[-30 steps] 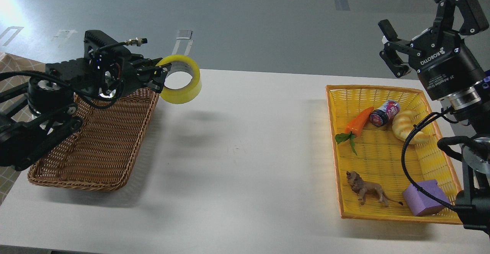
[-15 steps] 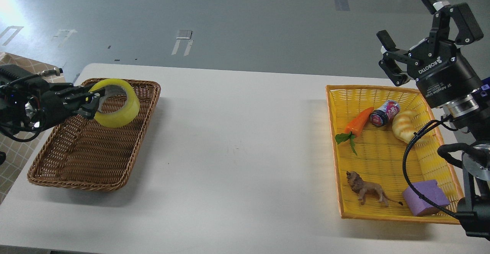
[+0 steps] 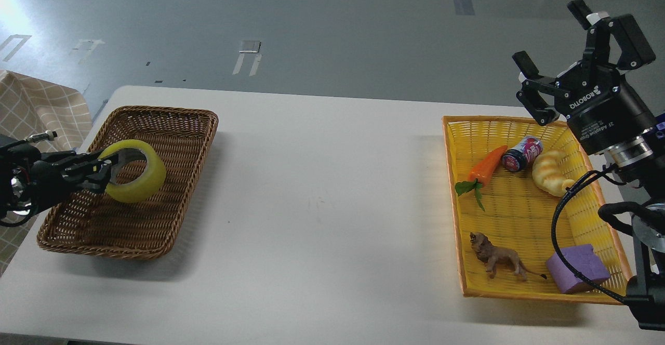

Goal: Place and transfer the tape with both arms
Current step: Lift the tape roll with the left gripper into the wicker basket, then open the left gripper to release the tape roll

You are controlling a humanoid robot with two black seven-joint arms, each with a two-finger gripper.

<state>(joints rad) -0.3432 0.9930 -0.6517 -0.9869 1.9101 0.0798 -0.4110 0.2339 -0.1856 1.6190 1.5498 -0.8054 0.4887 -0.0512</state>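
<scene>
The yellow tape roll (image 3: 139, 178) hangs over the middle of the brown wicker basket (image 3: 171, 127) at the left, low above its floor. My left gripper (image 3: 110, 171) comes in from the left edge and is shut on the roll's left wall, one finger inside the core. My right gripper (image 3: 558, 41) is open and empty, held high above the far right corner of the yellow basket (image 3: 452, 178).
The yellow basket holds a toy carrot (image 3: 486, 166), a small can (image 3: 521, 153), a croissant toy (image 3: 550, 172), a toy lion (image 3: 496, 255) and a purple block (image 3: 576, 268). White table (image 3: 322, 204) lies between the baskets. A checked cloth (image 3: 41, 111) lies at far left.
My left gripper has carried the tape left and down, from above the white table, just right of the brown basket's far right corner to low over its middle. My right gripper has drifted slightly.
</scene>
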